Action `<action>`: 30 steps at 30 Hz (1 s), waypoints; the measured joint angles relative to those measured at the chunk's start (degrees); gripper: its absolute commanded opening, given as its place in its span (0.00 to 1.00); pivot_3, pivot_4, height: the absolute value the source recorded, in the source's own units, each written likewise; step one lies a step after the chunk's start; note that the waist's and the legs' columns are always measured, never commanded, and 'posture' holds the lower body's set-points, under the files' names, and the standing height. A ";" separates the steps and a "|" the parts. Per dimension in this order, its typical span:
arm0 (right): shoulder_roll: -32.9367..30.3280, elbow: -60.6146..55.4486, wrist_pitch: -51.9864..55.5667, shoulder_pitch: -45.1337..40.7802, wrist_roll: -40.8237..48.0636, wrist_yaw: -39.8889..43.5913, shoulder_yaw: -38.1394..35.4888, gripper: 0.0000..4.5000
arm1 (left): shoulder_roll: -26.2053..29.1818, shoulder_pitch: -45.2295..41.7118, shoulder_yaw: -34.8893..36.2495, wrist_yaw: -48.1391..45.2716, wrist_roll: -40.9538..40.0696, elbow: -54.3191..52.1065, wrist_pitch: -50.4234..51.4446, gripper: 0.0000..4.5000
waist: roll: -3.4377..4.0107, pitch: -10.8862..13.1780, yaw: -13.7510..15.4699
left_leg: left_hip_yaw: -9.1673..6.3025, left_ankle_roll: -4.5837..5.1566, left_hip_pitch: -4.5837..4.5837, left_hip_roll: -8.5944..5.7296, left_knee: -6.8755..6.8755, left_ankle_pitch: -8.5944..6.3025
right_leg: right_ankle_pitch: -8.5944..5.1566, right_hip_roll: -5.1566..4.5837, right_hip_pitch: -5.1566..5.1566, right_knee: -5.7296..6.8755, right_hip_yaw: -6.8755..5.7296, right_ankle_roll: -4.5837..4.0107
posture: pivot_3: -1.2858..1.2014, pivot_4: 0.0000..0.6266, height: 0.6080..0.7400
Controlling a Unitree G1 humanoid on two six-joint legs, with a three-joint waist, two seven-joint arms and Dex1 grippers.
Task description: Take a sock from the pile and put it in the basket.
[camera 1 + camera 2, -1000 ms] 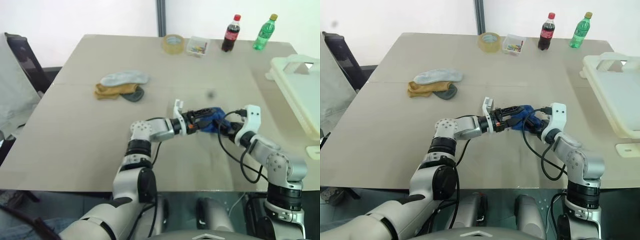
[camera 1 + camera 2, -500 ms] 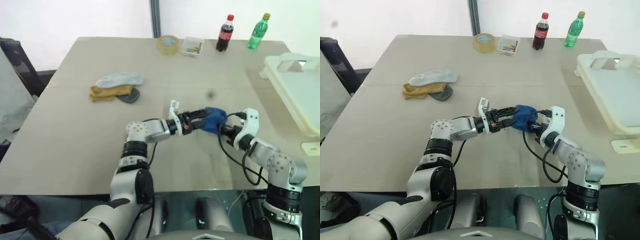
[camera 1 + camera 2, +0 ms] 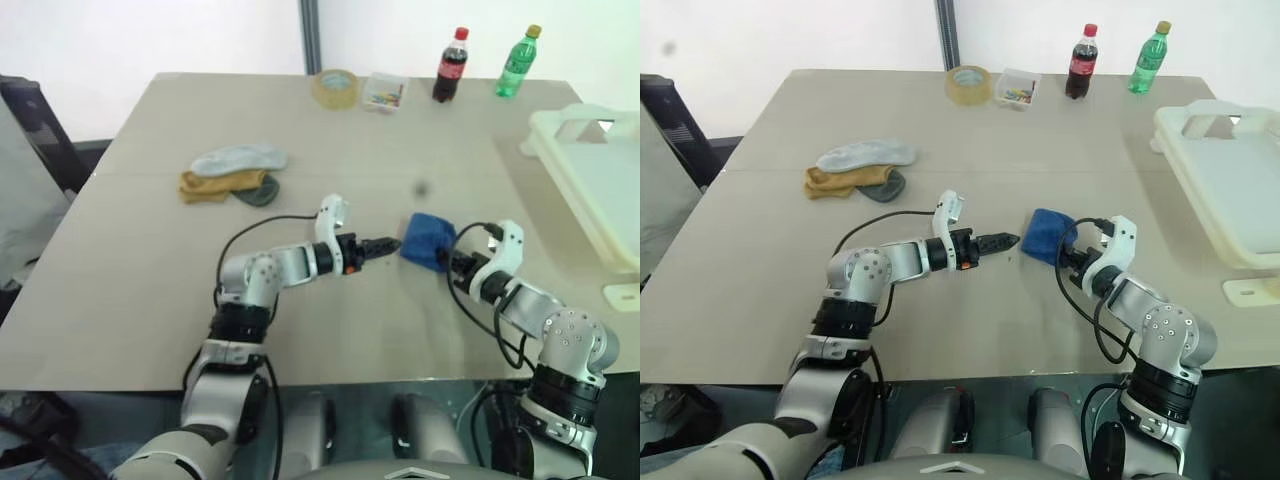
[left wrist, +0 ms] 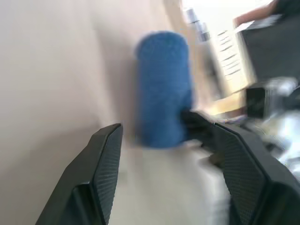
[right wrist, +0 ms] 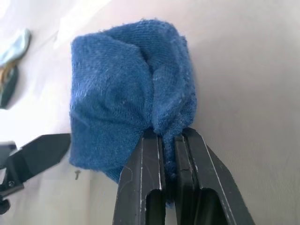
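royal-blue knit ankle sock point(image 3: 1048, 235), bunched into a soft wad, lies pinched in the right gripper point(image 5: 166, 140) on the middle of the broad beige table point(image 3: 970, 140), the two black fingers point(image 5: 140, 178) pressed together on a fold of fabric at the wad's edge. just beside it, the left gripper point(image 3: 1002, 240) points at the sock from the other side, apart from it, its fingers point(image 4: 105, 164) spread and holding nothing. the pile point(image 3: 862, 170), a loose cluster of short socks in pale grey-blue, mustard yellow and dark grey, lies on the tabletop well apart from both grippers, toward the robot's left. large rectangular cream-white plastic basket point(image 3: 1225, 185) with a cut-out handle sits at the table's right edge, well away from the sock. along the far edge stand a roll of clear packing tape point(image 3: 969, 83), a small clear box of coloured bits point(image 3: 1018, 89), a dark cola bottle with a red cap point(image 3: 1082, 63) and a green plastic bottle with a yellow cap point(image 3: 1147, 59).
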 measured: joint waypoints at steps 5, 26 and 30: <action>0.00 0.55 2.79 -1.58 2.44 -2.28 -3.72 0.02 | 5.69 6.37 -12.31 -9.25 15.56 -6.04 -25.37 0.73 | 0.17 0.00 0.21 | 0.13 0.03 -0.11 -0.04 -0.02 -0.03 | -0.01 -0.55 -0.14 -0.05 0.05 -0.03 | 0.52 0.24 1.00; -31.20 8.53 19.26 -13.78 14.42 -9.17 -19.08 0.02 | -3.48 6.71 -13.31 -27.43 21.07 5.01 -65.89 0.73 | 0.70 -0.07 0.55 | 0.21 0.30 -0.89 -0.25 0.22 -0.02 | 0.14 -0.06 -0.76 0.06 0.06 0.28 | 0.52 0.24 1.00; -38.69 15.57 19.25 -19.70 14.28 -10.71 -21.87 0.02 | -7.36 3.95 -13.10 -27.18 20.66 6.89 -67.32 0.73 | 0.69 -0.07 0.68 | 0.28 0.31 -0.88 -0.24 0.25 -0.02 | 0.15 0.03 -0.74 0.04 0.16 0.28 | 0.52 0.24 1.00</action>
